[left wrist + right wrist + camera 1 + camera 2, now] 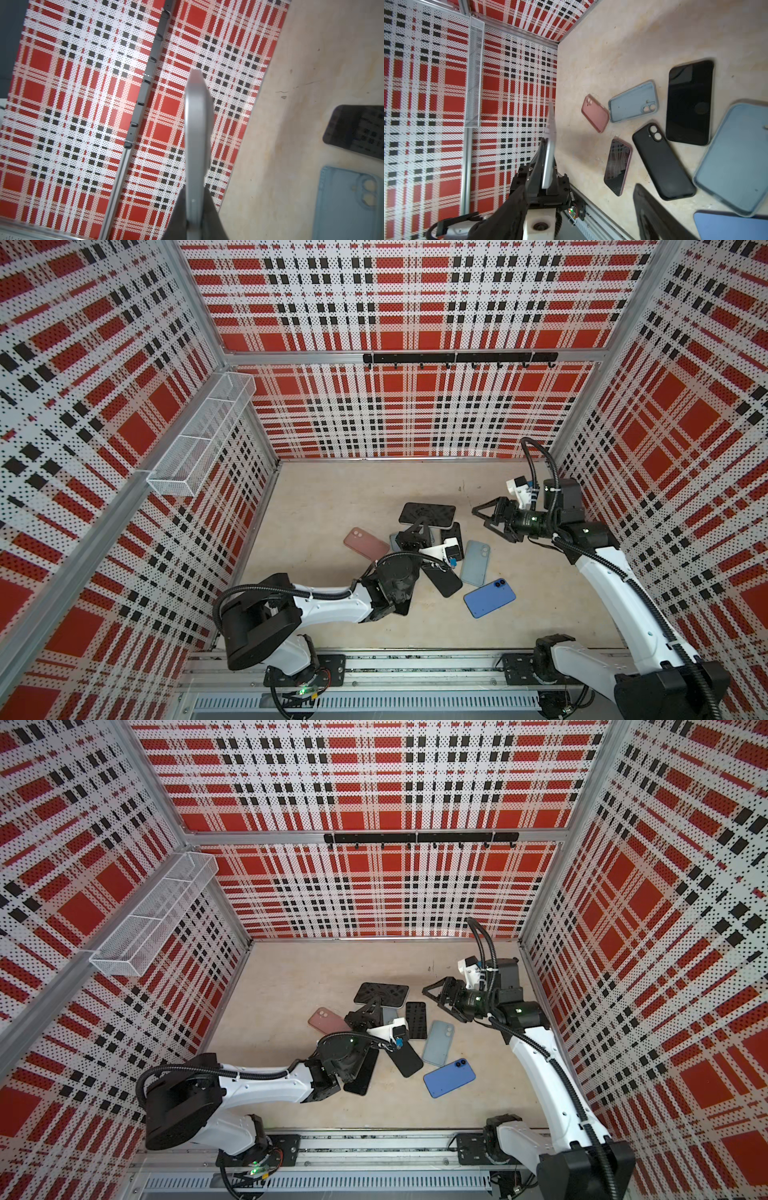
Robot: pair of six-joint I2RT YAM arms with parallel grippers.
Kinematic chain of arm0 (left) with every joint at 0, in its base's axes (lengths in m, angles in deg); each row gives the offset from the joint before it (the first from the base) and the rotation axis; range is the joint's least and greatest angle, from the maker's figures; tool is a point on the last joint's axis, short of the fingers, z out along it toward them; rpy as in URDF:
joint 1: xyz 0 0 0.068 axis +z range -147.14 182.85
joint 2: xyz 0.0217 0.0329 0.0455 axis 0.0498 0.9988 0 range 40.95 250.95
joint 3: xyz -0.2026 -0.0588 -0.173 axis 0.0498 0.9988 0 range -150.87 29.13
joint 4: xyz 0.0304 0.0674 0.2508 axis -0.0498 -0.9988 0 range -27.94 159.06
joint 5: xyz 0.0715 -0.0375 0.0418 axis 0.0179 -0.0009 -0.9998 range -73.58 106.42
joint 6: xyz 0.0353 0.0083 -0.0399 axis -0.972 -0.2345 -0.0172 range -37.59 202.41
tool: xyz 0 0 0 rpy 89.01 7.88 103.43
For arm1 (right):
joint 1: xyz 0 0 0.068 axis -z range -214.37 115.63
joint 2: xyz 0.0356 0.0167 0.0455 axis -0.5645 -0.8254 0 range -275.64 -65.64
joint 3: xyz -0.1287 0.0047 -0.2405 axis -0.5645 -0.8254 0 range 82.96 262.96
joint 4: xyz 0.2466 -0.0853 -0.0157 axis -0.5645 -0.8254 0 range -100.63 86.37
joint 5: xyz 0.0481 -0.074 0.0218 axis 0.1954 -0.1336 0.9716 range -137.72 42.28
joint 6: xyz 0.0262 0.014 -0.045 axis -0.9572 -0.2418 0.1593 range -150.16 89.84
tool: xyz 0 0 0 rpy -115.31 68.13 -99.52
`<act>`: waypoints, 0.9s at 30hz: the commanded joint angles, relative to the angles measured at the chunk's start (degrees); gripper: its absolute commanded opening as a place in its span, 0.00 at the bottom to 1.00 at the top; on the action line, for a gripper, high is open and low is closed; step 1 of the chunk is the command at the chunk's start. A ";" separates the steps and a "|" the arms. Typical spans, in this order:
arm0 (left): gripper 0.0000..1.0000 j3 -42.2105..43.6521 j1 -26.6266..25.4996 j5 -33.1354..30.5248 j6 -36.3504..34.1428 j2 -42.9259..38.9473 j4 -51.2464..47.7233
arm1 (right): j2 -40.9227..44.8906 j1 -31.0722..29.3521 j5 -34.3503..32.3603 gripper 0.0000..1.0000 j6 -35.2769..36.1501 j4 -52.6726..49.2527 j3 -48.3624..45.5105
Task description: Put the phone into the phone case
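My left gripper (pixel 417 526) is shut on the phone (pixel 427 514), a dark-screened one with a pale rim, and holds it above the pile in both top views. In the left wrist view the phone (pixel 195 135) shows edge-on between the fingers (pixel 209 207). My right gripper (pixel 482 518) stands open and empty to the right of the phone, jaws pointing at it. Several phone cases lie on the floor: a pink one (pixel 365 543), a grey-blue one (pixel 476 558) and a black one (pixel 662 162).
A blue phone-shaped item (pixel 489 597) lies front right, with dark phones (pixel 442 578) under and beside the left arm. A wire basket (pixel 199 439) hangs on the left wall and a hook rail (pixel 457 358) on the back wall.
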 commanded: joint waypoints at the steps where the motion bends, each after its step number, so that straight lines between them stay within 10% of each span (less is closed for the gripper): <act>1: 0.00 -0.94 -1.03 -0.34 -8.25 1.94 12.64 | 2.15 -1.01 4.09 0.77 -9.33 10.42 -2.49; 17: 0.00 -2.70 -2.96 -0.24 -11.22 6.38 16.57 | -1.04 -8.25 0.23 0.61 -10.14 24.75 -5.03; 27: 0.00 -2.17 -3.33 0.34 -9.35 5.39 14.63 | -4.54 -9.07 1.63 0.29 -10.76 32.13 -5.47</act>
